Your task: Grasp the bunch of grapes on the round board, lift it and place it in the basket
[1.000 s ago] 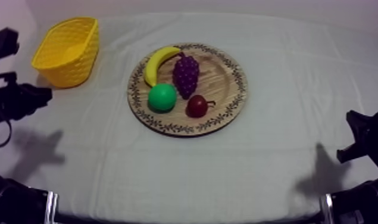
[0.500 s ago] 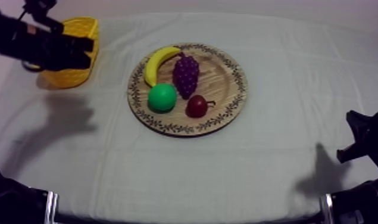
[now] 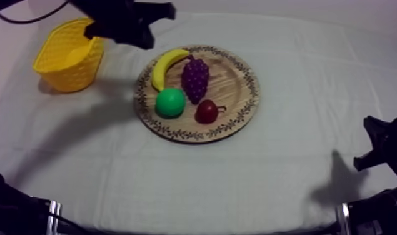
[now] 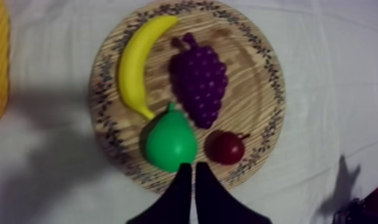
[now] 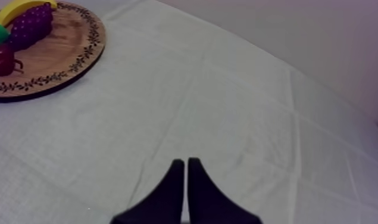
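Your left gripper (image 4: 192,171), pressed closed and empty, hangs by the round woodgrain board (image 4: 258,83) bearing knobbly purple grapes (image 4: 200,83). Your right gripper (image 5: 185,165) is closed, empty too.

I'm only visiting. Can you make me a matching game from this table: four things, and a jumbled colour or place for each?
Things:
1 banana
2 bunch of grapes
3 small red fruit
4 yellow basket

Descriptions:
A on the cloth, off the wooden board
B purple, in the middle of the board
C curved, along the board's rim
D dark red, beside the green pear

Pairs: 1-C; 2-B; 3-D; 4-A
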Controlling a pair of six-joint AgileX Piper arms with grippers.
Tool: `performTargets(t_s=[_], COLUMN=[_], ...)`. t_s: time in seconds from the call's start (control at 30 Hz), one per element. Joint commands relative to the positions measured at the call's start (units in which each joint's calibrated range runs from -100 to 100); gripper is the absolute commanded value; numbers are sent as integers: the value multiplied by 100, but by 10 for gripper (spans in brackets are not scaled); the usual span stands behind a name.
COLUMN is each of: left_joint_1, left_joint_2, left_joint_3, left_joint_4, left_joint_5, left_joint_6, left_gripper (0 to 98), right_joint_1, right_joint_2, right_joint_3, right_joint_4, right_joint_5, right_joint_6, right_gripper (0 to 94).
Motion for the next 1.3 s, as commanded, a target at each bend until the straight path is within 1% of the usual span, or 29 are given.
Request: performTargets(t_s=[0.0, 0.17, 0.33, 0.4, 0.47, 0.73, 0.83, 0.93, 1.03, 1.27], left_joint_1=[113, 244, 299, 297, 289, 261, 234, 217, 210, 200], left_joint_2=[457, 1069, 1499, 1614, 1712, 1965, 2064, 2189, 2349, 2892], left_joint_3=[-872, -1698, -2166, -2247, -2304, -2386, -2389, -2413, -2499, -2809], left_joint_4=[-52, -173, -255, -266, -272, -272, -266, -262, -266, -289], left_joint_5=[223, 589, 817, 850, 866, 922, 956, 973, 1015, 1139], left_joint_6=[106, 239, 343, 366, 344, 207, 191, 182, 178, 207], left_gripper=[24, 26, 29, 55, 128, 547, 659, 739, 791, 827], right_joint_1=[-1, -1, -1, -1, -1, -1, -1, -1, -1, -1], right_joint_2=[-1, -1, -1, -1, -1, -1, -1, -1, -1, -1], right_joint_3=[-2, -2, -2, -2, -2, -2, -2, -2, -2, -2], right_joint_4=[0, 0, 0, 0, 0, 0, 0, 0, 0, 0], right_joint_5=[-3, -3, -3, -3, -3, -3, -3, -3, -3, -3], right_joint_6=[1, 1, 1, 1, 1, 1, 1, 1, 1, 1], right_gripper=[3, 3, 3, 3, 3, 3, 3, 3, 3, 3])
